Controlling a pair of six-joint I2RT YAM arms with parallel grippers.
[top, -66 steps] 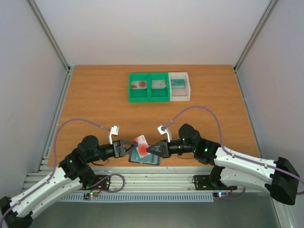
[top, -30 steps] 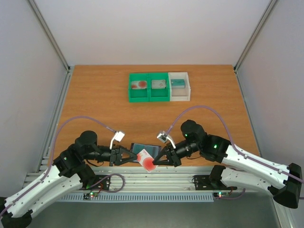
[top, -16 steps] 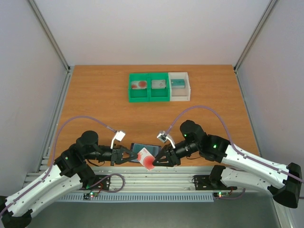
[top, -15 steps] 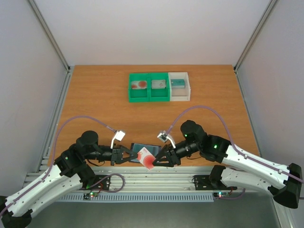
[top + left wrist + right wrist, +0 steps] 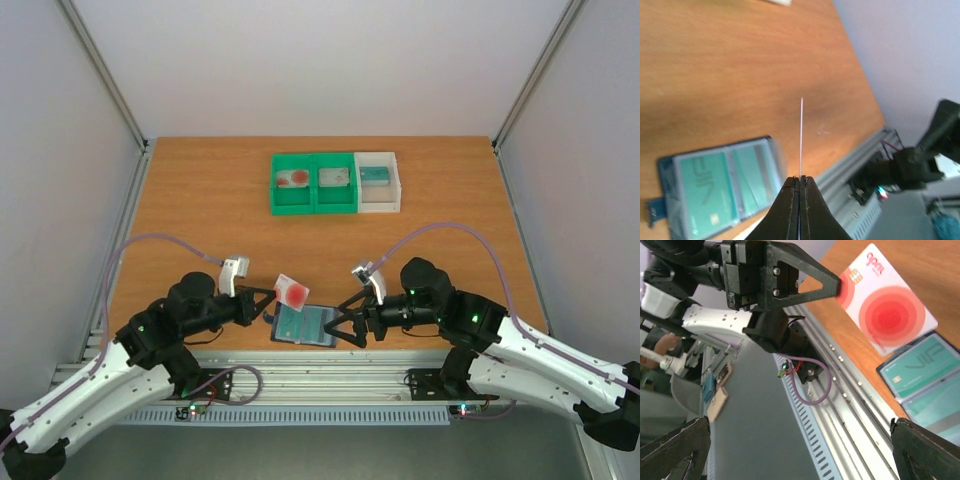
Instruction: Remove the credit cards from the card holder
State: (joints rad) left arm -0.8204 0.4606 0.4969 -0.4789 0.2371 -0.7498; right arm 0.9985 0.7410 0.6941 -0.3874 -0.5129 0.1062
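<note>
Handover finished: the left gripper (image 5: 272,303) alone holds the red-blotch card (image 5: 291,290), clear of the card holder (image 5: 305,325).

Just left of the card holder, the left gripper's fingers are pinched shut on the pale card with its round red blotch. A second ago both grippers held it, so one card is now out. The holder lies open and flat on the table (image 5: 200,200), with a teal card (image 5: 920,367) still inside. Just right of it, the right gripper (image 5: 345,322) has let go, fingers spread wide and empty.
</note>
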